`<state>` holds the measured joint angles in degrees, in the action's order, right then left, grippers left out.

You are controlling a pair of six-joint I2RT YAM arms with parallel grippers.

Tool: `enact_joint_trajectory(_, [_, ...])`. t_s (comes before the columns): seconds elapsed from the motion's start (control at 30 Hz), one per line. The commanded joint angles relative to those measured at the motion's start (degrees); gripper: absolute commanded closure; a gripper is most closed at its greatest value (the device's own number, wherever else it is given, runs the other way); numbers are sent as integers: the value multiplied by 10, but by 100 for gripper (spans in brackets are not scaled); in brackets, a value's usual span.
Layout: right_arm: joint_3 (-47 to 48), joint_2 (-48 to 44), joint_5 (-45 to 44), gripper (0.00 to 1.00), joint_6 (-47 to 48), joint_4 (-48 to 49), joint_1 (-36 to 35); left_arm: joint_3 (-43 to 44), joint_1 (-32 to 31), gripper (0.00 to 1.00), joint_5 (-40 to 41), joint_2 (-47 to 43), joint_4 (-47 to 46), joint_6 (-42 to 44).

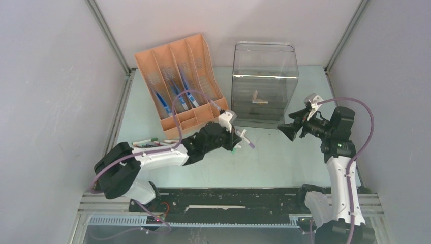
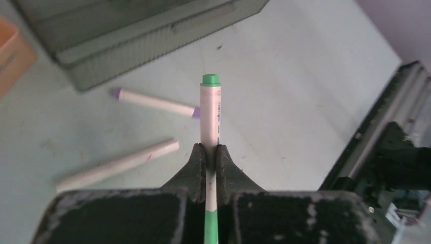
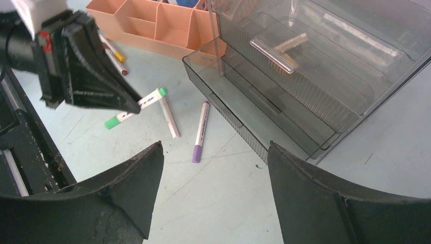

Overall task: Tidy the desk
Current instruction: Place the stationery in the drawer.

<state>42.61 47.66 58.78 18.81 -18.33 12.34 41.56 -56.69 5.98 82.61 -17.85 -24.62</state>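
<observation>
- Top external view: the desk [image 1: 284,157] spans the enclosure from the black rail strip [image 1: 228,198] at its near edge to the far wall.
- An orange organizer [image 1: 179,84] lies tilted by the far left corner. A clear drawer unit [image 1: 264,84] stands at the far edge, right of centre.
- The left gripper [image 1: 235,138] reaches over mid-tabletop. Its fingers are too small here to show their state, and the markers beside it merge into one pale cluster.
- The right gripper [image 1: 285,131] hangs above the right half and faces left. Its claw is seen from the side, with the fingers spread apart.

- Left wrist view: the left gripper [image 2: 211,152] is pressed together on a green-capped marker [image 2: 209,109], whose middle is held between the pads.
- A purple-capped marker [image 2: 155,102] lies on the desk [image 2: 305,76]. Its right end appears to meet the held marker, though contact cannot be judged.
- A white marker [image 2: 119,164] lies nearer the camera, its ends indistinct. The drawer unit [image 2: 137,35] and the organizer [image 2: 12,56] are cropped by the frame.

- Right wrist view: the right gripper [image 3: 214,147] stands spread wide and holds nothing. Both fingers run out of the bottom of the frame.
- The left gripper [image 3: 129,107] covers the middle of the green-capped marker [image 3: 152,96].
- The white marker [image 3: 169,117] and the purple-capped marker [image 3: 200,132] lie just in front of the drawer unit [image 3: 315,76].
- More pens lie beside the organizer [image 3: 152,25], partly hidden behind the left gripper.
</observation>
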Motion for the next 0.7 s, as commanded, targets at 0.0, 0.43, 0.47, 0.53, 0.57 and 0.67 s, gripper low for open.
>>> enact_joint_trajectory(0.0, [22, -11, 2, 18, 8, 2, -4, 64, 71, 100, -213, 32, -63, 36])
enact_joint_trajectory(0.43, [22, -10, 6, 18, 8, 2, -6, 213, 130, 100, -259, 124, 28, 192])
enact_joint_trajectory(0.47, [22, -10, 5, 18, 7, 1, -6, 225, 129, 100, -247, 129, 43, 214])
enact_joint_trajectory(0.53, [22, -10, 5, 18, 8, 2, -7, 252, 130, 100, -237, 143, 71, 264])
enact_joint_trajectory(0.57, [22, -10, 5, 18, 8, 1, -7, 266, 129, 100, -236, 151, 83, 281])
enact_joint_trajectory(0.67, [22, -11, 4, 18, 8, 1, -7, 305, 130, 100, -236, 172, 109, 322])
